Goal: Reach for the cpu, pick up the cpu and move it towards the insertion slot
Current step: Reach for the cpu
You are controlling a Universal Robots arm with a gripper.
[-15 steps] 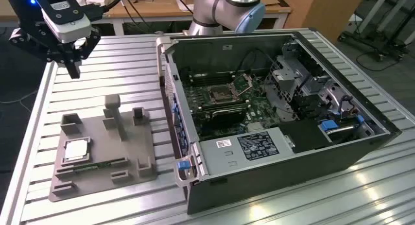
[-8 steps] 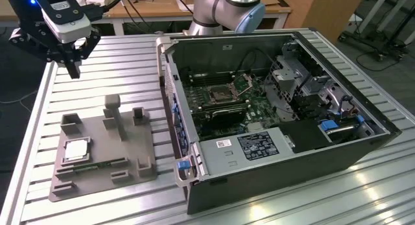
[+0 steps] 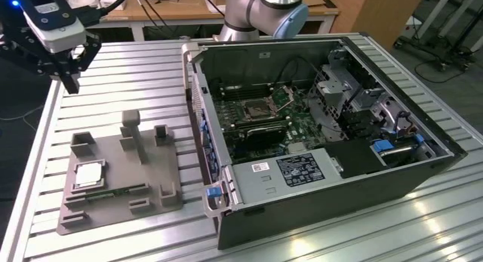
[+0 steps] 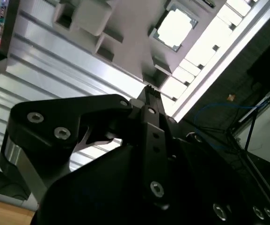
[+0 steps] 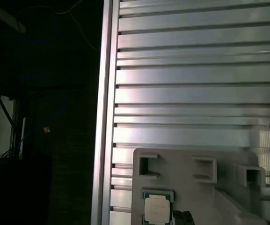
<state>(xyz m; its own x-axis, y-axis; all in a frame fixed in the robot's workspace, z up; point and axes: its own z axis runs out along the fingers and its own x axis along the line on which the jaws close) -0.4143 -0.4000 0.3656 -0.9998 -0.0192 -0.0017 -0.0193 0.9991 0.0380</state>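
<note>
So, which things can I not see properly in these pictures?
Square silver-framed insertion slot, exterior view: too small to tell what its dark centre holds.
Grey plastic tray, first wrist view: cut off by the picture's edge.
Same tray, second wrist view: partly hidden behind the black end effector.
Small silvery square cpu, exterior view: surface detail too small.
</note>
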